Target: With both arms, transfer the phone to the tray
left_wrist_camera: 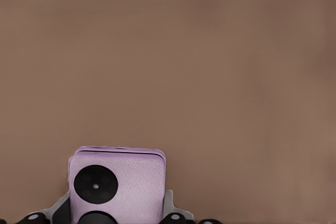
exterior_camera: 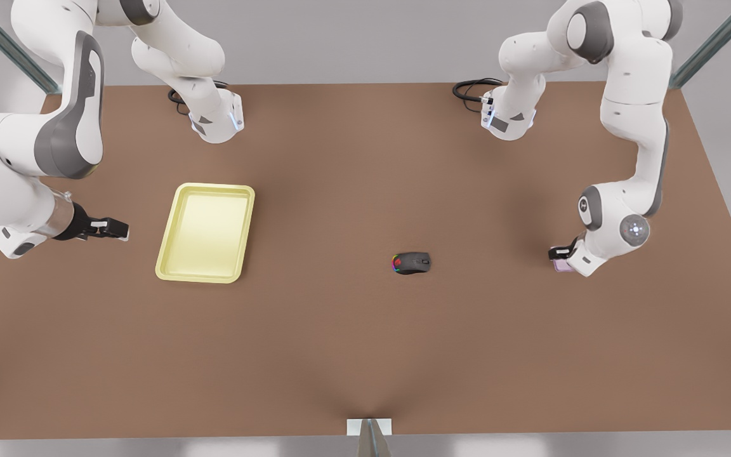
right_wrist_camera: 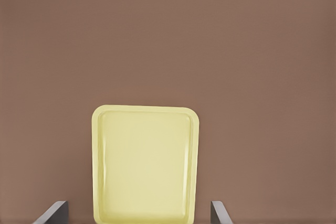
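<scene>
The pale pink phone (left_wrist_camera: 118, 182), with black round circles on its face, sits between the fingers (left_wrist_camera: 176, 211) of my left gripper (left_wrist_camera: 118, 212), which press against its two sides. In the front view this gripper (exterior_camera: 560, 256) is low at the table's right side, and only a pink edge of the phone (exterior_camera: 562, 267) shows under it. The pale yellow tray (exterior_camera: 207, 231) lies at the front view's left with nothing in it. My right gripper (exterior_camera: 115, 228) hovers just left of the tray, open; the tray (right_wrist_camera: 145, 163) lies ahead of its spread fingers (right_wrist_camera: 52, 213).
A black computer mouse (exterior_camera: 412, 262) with rainbow lights lies on the brown table (exterior_camera: 365, 355) between tray and phone. Both arm bases (exterior_camera: 216, 120) stand at the far edge with cables. A small white marker (exterior_camera: 368, 426) sits at the near edge.
</scene>
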You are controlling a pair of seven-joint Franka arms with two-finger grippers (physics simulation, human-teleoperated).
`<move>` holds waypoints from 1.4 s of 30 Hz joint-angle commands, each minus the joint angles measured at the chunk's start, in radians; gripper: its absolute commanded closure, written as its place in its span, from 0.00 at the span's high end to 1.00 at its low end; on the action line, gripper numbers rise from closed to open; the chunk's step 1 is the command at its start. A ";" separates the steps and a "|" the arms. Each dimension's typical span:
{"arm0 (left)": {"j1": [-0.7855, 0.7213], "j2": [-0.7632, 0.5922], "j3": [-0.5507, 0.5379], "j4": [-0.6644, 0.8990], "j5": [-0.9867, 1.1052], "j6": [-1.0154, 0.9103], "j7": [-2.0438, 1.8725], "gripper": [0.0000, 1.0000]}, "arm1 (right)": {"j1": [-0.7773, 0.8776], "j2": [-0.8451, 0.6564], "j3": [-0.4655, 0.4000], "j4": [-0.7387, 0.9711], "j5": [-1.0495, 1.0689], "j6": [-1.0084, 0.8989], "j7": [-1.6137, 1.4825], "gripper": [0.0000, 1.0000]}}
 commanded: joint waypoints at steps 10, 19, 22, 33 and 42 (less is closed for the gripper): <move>-0.676 0.446 -0.141 0.864 -0.061 -0.419 -1.389 0.76 | 0.000 0.010 0.000 0.005 0.001 -0.001 0.002 1.00; -0.825 0.595 -0.139 1.053 -0.063 -0.385 -1.464 0.76 | -0.005 0.013 -0.001 0.002 0.001 -0.001 -0.001 1.00; -0.842 0.609 -0.139 1.054 -0.063 -0.339 -1.463 0.85 | -0.014 0.019 -0.001 0.005 0.001 -0.001 -0.001 1.00; -0.300 -0.059 -0.060 0.734 0.066 -0.923 -0.142 1.00 | 0.054 0.059 0.124 0.033 -0.013 0.008 0.022 1.00; -0.312 -0.152 -0.061 0.799 -0.104 -1.129 -0.174 1.00 | 0.319 0.227 0.150 0.002 -0.012 0.218 0.625 1.00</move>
